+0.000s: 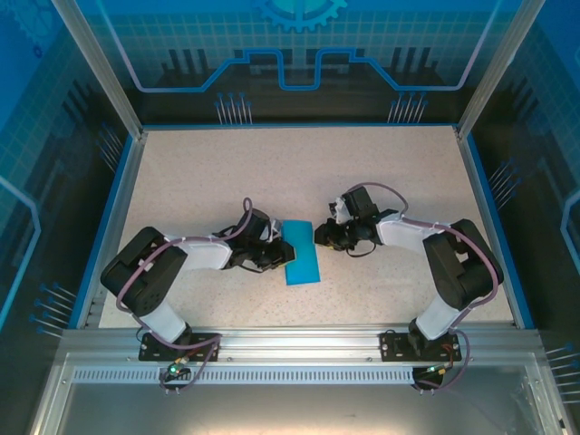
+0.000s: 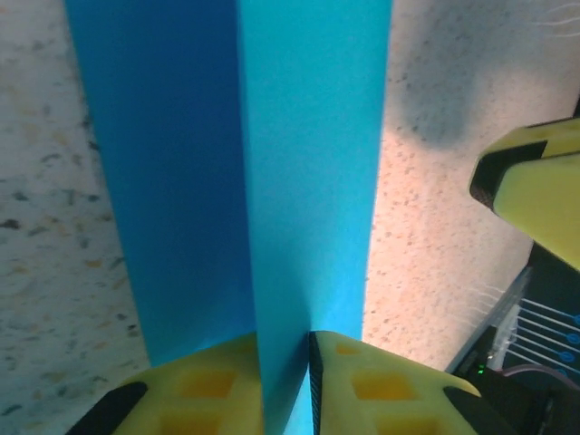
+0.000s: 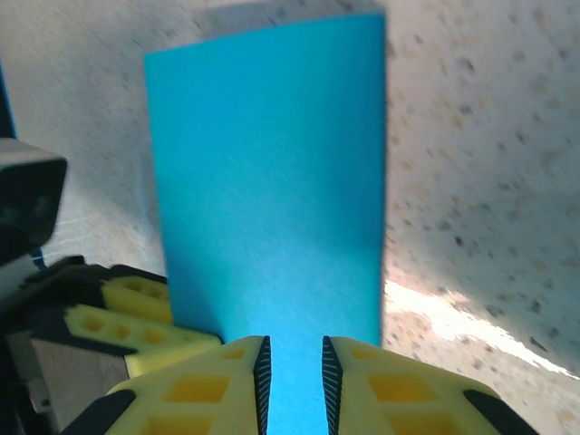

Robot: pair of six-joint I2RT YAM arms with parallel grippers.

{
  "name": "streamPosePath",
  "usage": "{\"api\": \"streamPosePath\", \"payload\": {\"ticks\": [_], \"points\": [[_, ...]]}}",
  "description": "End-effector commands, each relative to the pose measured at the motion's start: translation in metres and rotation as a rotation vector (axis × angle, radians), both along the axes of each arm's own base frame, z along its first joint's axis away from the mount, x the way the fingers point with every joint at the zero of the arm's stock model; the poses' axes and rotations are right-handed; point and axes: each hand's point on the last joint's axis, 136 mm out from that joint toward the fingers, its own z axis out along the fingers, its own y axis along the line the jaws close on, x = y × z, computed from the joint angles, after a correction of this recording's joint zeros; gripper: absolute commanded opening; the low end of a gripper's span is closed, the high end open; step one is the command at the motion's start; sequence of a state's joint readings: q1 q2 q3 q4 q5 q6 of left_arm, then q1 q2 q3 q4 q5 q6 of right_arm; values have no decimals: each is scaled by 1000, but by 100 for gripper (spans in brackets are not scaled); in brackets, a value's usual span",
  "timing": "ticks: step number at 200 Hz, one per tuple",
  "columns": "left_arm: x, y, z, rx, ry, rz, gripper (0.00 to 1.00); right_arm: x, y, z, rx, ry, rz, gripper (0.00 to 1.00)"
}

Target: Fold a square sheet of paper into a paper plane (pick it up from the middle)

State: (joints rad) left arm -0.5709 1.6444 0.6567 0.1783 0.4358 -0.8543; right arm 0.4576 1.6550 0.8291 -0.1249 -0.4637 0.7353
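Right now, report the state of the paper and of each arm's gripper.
square sheet of paper: folded along one crease into a narrow rectangle, lying on the table.
left gripper: closing on the sheet's edge.
right gripper: narrowly open, with the sheet visible through the gap.

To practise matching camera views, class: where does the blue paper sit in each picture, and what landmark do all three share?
Top external: the blue paper lies just below the middle of the picture.
Left wrist: the blue paper runs from the top edge down the middle to the bottom.
Right wrist: the blue paper is a broad central strip, top to bottom.
Shared landmark: the speckled table around it.
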Motion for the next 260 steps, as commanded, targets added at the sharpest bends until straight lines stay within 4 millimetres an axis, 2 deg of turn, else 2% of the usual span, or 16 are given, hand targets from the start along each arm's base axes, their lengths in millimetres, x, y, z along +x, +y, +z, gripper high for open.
{"api": "streamPosePath", "payload": {"ticks": [1,39,69,120,149,165,195,219,238,260], "points": [[9,6,2,53,-32,-22,12,-9,-4,1,-29,-11,11,23],[13,12,21,111,-92,-108,8,-12,-10,10,-67,-49,-6,22],[11,13,30,140,-121,-172,8,-18,-4,14,-72,-71,23,21],[9,9,44,110,-134,-189,8,-32,14,3,-102,-55,81,16],[9,5,68,98,-179,-200,8,-36,17,-1,-115,-46,80,16],[12,11,78,137,-200,-183,8,-34,14,9,-113,-78,57,16],[18,30,97,228,-251,-123,8,-28,2,45,-137,-178,7,17],[18,43,122,278,-303,-103,8,-26,-9,67,-151,-237,-23,20],[16,47,141,291,-332,-111,9,-26,-14,71,-160,-247,-35,21],[13,47,150,296,-337,-133,9,-27,-17,66,-165,-235,-45,21]]}}
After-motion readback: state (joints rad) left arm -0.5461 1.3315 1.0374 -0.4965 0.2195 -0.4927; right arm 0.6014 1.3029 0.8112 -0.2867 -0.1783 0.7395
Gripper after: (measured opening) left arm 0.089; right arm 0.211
